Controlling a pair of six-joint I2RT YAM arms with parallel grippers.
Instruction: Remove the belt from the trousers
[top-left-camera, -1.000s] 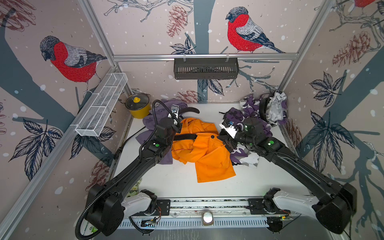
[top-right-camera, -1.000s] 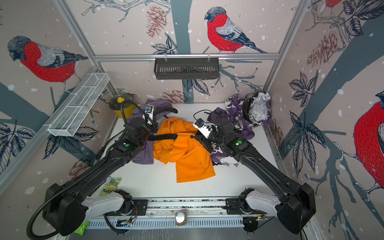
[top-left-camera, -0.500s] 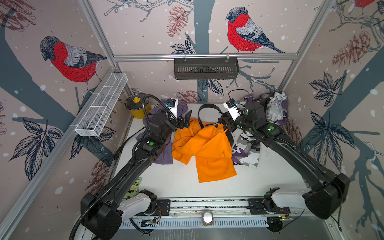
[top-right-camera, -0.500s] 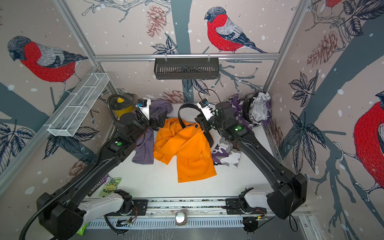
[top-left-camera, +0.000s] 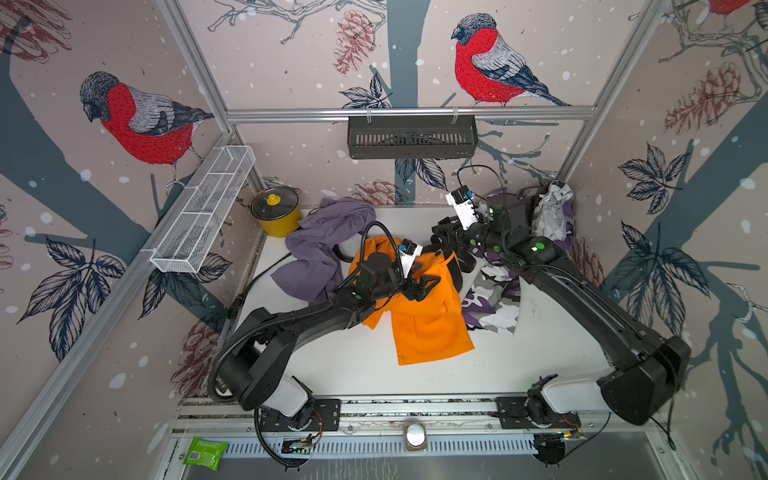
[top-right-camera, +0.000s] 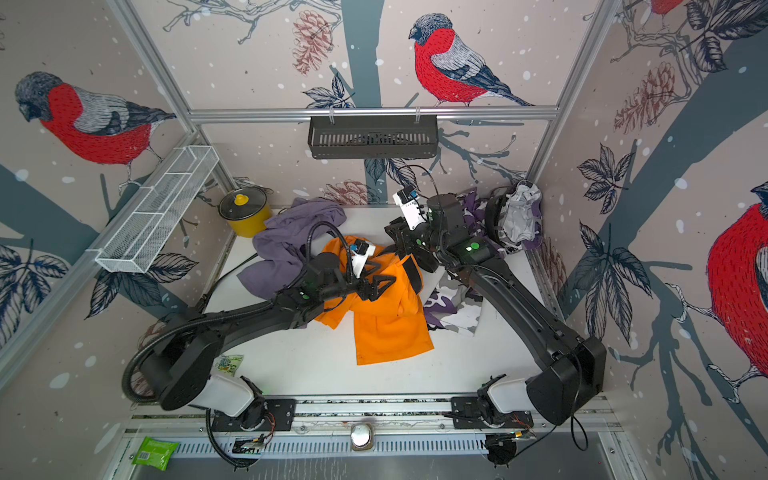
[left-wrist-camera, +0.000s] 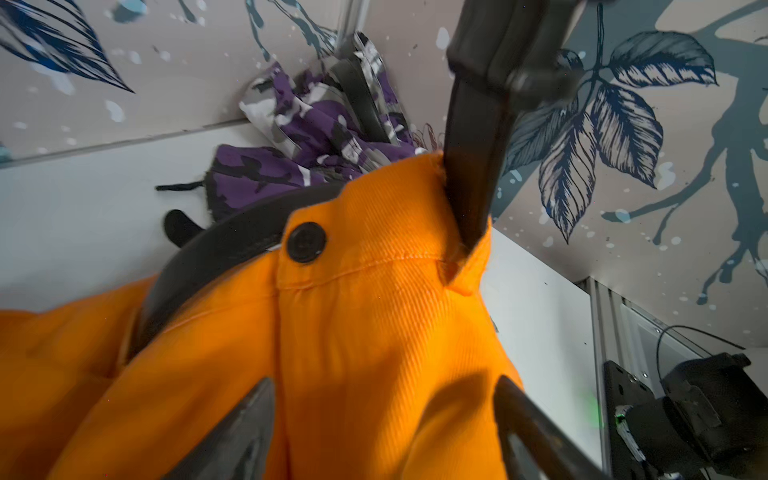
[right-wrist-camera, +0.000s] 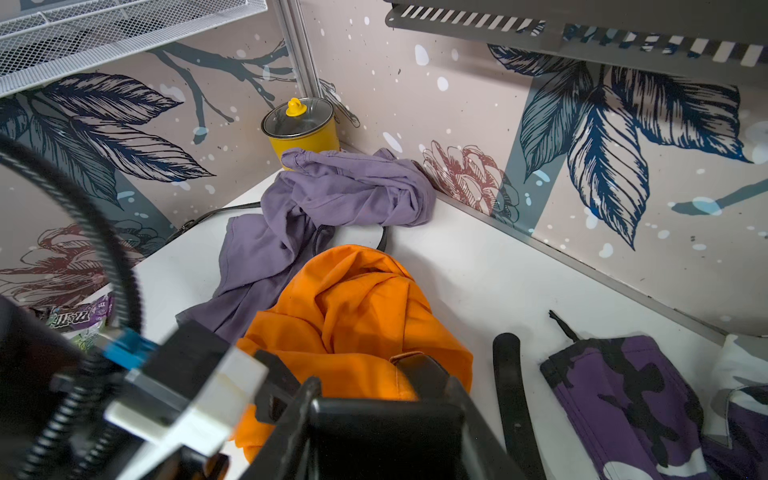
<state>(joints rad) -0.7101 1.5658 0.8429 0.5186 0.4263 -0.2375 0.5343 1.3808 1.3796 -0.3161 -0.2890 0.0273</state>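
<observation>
Orange trousers (top-left-camera: 428, 328) (top-right-camera: 386, 328) lie crumpled mid-table. A black belt (top-left-camera: 457, 270) (top-right-camera: 415, 272) runs through their waistband loops (left-wrist-camera: 473, 166). My right gripper (top-left-camera: 446, 239) (top-right-camera: 401, 243) hangs above the trousers' far right end, shut on a wide stretch of the belt (right-wrist-camera: 386, 419). The belt's loose tail (right-wrist-camera: 511, 395) lies on the table beside it. My left gripper (top-left-camera: 424, 286) (top-right-camera: 380, 286) hovers over the waistband, just below the black button (left-wrist-camera: 306, 242). It is open, with orange cloth bulging between its fingers (left-wrist-camera: 249, 419).
A grey-purple garment (top-left-camera: 328, 245) and a yellow pot (top-left-camera: 276, 210) sit at the back left. Purple camouflage trousers (top-left-camera: 494, 299) lie right of the orange ones, with another bundle (top-left-camera: 552, 212) in the back right corner. A white wire basket (top-left-camera: 203, 208) hangs on the left wall and a black shelf (top-left-camera: 411, 137) on the back wall.
My left gripper let go at the waistband's left end, opened wide and swung right over the trousers, its jaws now narrower. The right gripper pulled the belt back and up, still gripping it.
</observation>
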